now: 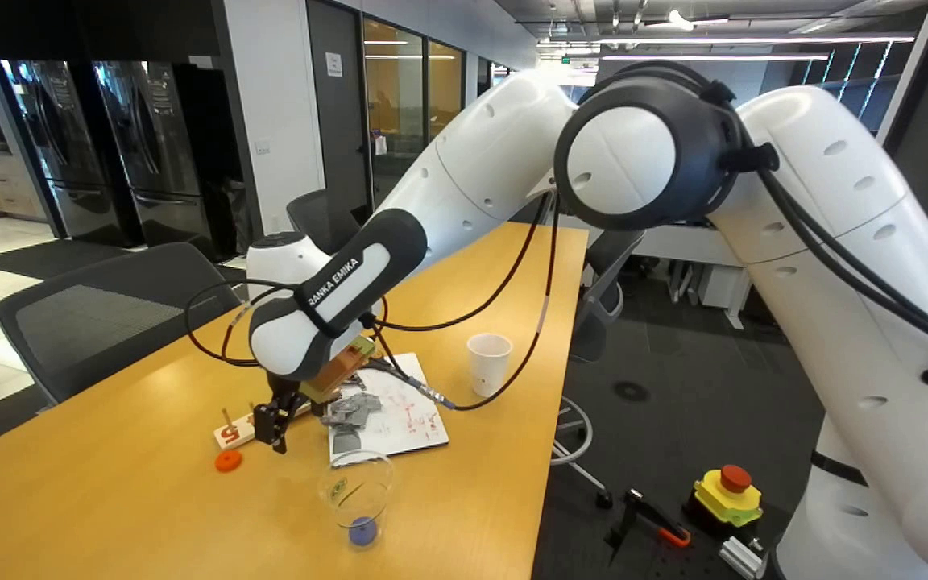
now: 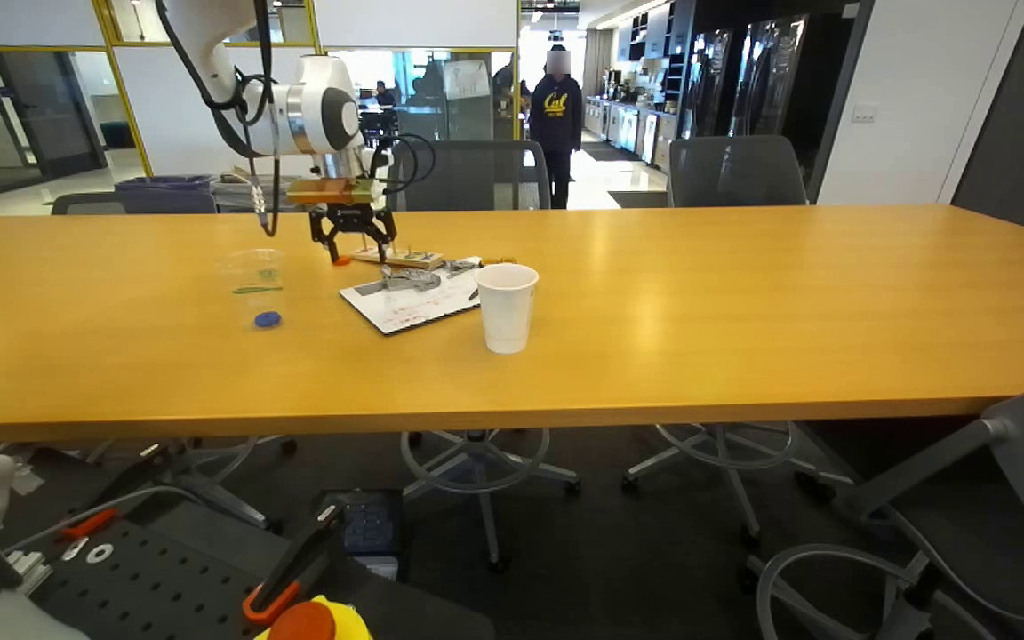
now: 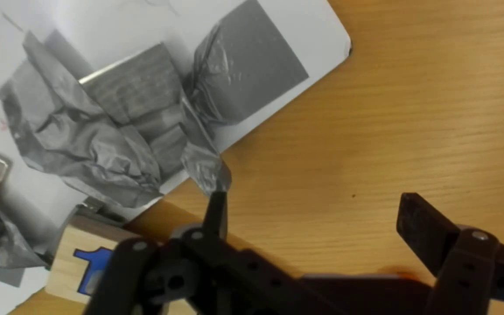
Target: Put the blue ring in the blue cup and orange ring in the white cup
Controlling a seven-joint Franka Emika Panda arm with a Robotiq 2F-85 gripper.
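The blue ring (image 1: 362, 532) lies at the bottom of the see-through cup (image 1: 337, 493), which stands upright on the table. In an exterior view the ring (image 2: 268, 319) also shows through the cup's (image 2: 254, 271) faint wall. The orange ring (image 1: 228, 460) lies flat on the table beside a wooden peg board; it also shows in an exterior view (image 2: 343, 260). Only an orange edge (image 3: 409, 274) shows in the wrist view, behind the jaws. The white cup (image 1: 489, 364) (image 2: 507, 309) stands upright. My gripper (image 2: 359, 256) (image 3: 313, 201) is open and empty above the table, near the orange ring.
The wooden peg board (image 1: 235, 432) (image 2: 414, 259) lies by the gripper. A whiteboard (image 1: 412, 419) (image 2: 414, 307) carries crumpled grey tape (image 3: 99, 144) and metal pieces, between the peg board and the white cup. Chairs (image 1: 118, 310) stand along the table edge.
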